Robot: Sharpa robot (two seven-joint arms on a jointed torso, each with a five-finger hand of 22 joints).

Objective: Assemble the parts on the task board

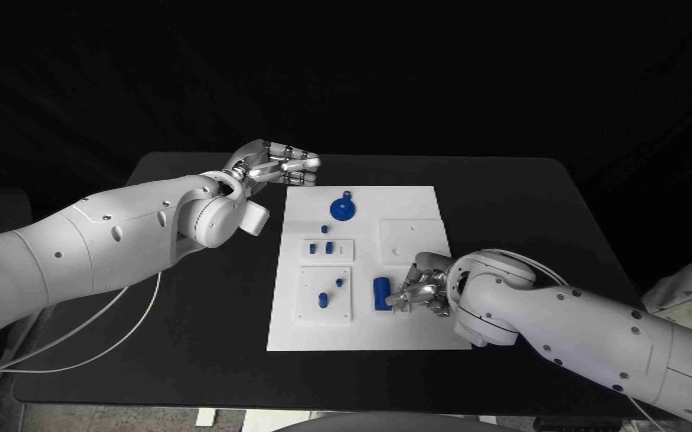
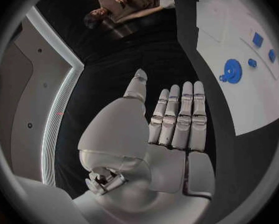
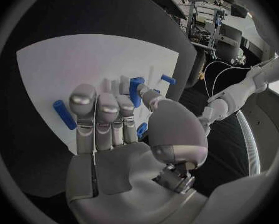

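The white task board (image 1: 368, 327) lies mid-table. A blue gear-shaped part (image 1: 342, 209) lies near its far end, with small blue parts (image 1: 322, 248) and pegs (image 1: 332, 290) nearer me. A long blue block (image 1: 382, 292) lies by my right hand (image 1: 420, 288), which hovers low over the board's near right area. In the right wrist view that hand (image 3: 114, 129) has its fingers curled. Its thumb tip is by a blue part (image 3: 136, 88), and the block (image 3: 63, 113) lies beside the outer finger. My left hand (image 1: 274, 165) hangs off the board's far left corner. Its fingers (image 2: 179, 114) are straight and hold nothing.
The black table (image 1: 202, 342) surrounds the board, with bare surface on both sides. White cables (image 1: 72, 337) hang from my left arm at the near left. The gear (image 2: 231, 70) and board edge (image 2: 251, 119) lie beyond my left hand.
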